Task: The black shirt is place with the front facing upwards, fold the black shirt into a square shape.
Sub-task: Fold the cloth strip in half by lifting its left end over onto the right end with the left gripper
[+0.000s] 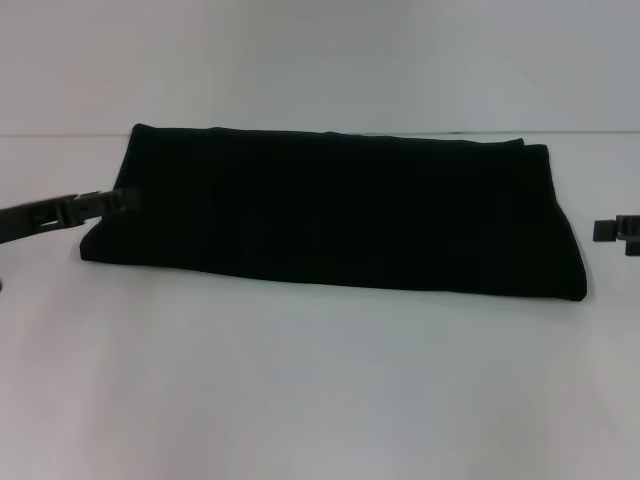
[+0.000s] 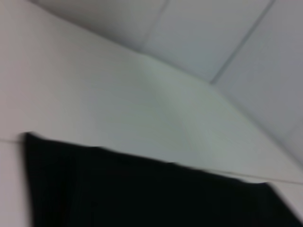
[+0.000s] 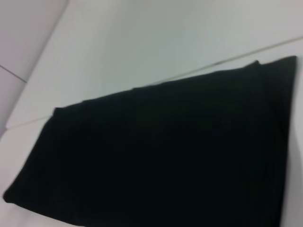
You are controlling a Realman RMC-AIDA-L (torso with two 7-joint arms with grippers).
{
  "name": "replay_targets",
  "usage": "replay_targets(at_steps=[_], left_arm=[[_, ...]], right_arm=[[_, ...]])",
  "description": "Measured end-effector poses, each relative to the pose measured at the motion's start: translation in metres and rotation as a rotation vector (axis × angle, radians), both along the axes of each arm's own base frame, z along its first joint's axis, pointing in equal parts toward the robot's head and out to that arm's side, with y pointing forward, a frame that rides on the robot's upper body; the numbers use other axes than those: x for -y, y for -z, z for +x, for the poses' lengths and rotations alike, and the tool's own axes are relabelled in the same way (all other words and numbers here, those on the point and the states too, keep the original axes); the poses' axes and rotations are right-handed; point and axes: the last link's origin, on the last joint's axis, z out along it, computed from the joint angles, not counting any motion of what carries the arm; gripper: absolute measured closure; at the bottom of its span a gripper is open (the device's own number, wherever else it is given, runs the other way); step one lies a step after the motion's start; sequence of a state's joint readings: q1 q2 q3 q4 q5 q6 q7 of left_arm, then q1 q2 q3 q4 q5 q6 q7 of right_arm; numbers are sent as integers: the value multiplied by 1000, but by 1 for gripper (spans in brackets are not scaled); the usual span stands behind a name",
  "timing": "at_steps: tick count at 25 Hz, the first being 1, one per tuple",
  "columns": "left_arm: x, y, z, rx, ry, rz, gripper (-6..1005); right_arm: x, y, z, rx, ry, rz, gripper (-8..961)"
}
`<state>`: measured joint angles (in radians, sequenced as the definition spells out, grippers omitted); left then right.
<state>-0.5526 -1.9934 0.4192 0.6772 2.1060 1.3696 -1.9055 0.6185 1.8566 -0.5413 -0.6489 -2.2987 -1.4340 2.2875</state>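
The black shirt (image 1: 330,210) lies on the white table (image 1: 320,390) as a long, flat band running left to right, with no lettering showing. My left gripper (image 1: 108,203) reaches in from the left well above the table, and in the head view its tip overlaps the shirt's left end. My right gripper (image 1: 618,232) shows only at the right border, a short way off the shirt's right end and not touching it. In the left wrist view the shirt (image 2: 142,194) fills the lower part. In the right wrist view the shirt (image 3: 161,156) fills most of the picture.
A seam in the tabletop runs just behind the shirt, with more white table (image 1: 320,60) beyond it. Bare white tabletop stretches from the shirt toward me.
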Motion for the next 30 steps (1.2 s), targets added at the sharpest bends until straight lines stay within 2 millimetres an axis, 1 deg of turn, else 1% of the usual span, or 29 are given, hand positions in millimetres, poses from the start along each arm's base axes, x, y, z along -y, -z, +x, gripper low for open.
replay_targets(at_steps=[2, 3, 4, 6, 11, 16, 19, 23, 28, 30], left_arm=[[-3, -2, -14, -73, -57, 23, 172], [-3, -2, -14, -73, -57, 23, 172], [-6, 1, -20, -126, -87, 25, 172], [-9, 5, -25, -178, -109, 23, 173], [-16, 14, -31, -265, -144, 15, 173], [-22, 21, -37, -309, -184, 28, 174], [-26, 24, -39, -327, -204, 45, 174], [-28, 30, -35, -336, -189, 23, 174], [-27, 35, -32, -345, -168, -9, 175], [-26, 36, -31, -342, -162, -18, 190]], right_arm=[[1, 0, 3, 17, 16, -4, 123], [0, 0, 4, 23, 22, -5, 123], [0, -1, 5, 28, 27, -2, 124], [-1, -1, 6, 32, 33, 5, 125], [-3, -2, 7, 37, 38, 20, 128], [-3, 1, 7, 40, 39, 19, 129], [-3, 1, 7, 40, 39, 18, 129], [-3, 2, 7, 39, 40, 18, 128], [-2, 4, 8, 36, 42, 16, 128], [-2, 4, 8, 36, 43, 17, 128]])
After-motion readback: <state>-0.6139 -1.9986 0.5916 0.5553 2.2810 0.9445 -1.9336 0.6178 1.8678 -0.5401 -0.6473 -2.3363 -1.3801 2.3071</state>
